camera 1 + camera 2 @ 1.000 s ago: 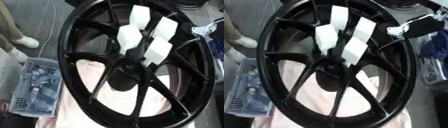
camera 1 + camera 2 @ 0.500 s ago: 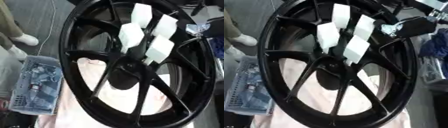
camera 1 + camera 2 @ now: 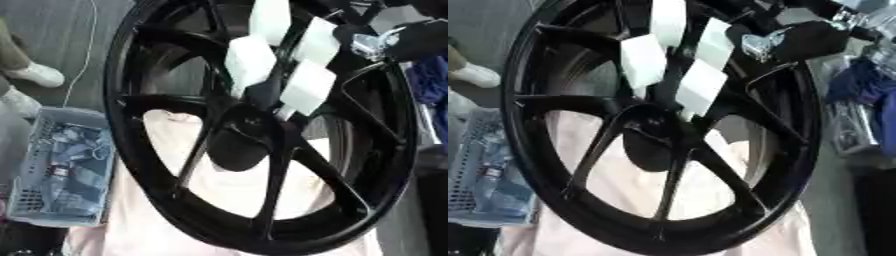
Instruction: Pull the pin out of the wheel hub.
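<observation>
Reaching in from the upper right, with white blocks in my way

Missing the pin is my main worry. The wheel hub (image 3: pixel 249 131) sits near the middle of the frame, at the heart of a black wheel (image 3: pixel 131 150) that lies tilted over a pale pink cloth (image 3: pixel 219 200), and I cannot make out the pin itself in either view. White blocks (image 3: pixel 642 59) cluster on the spokes just above the hub, so if my right hand (image 3: pixel 820 37) comes down on a straight line toward the centre, I judge it could knock them loose or close on one of them instead of the pin. The wheel is also leaning, and a push on a spoke might shift it on the cloth.

My right hand is at the upper right of the frame, dark, with a silver joint showing beside the rim, over the wheel's upper spokes and well apart from the hub. Whether its fingers are apart or together I cannot tell. My left hand shows in neither view. At the lower left, a grey basket (image 3: pixel 35 150) of small parts rests just beside the wheel.
</observation>
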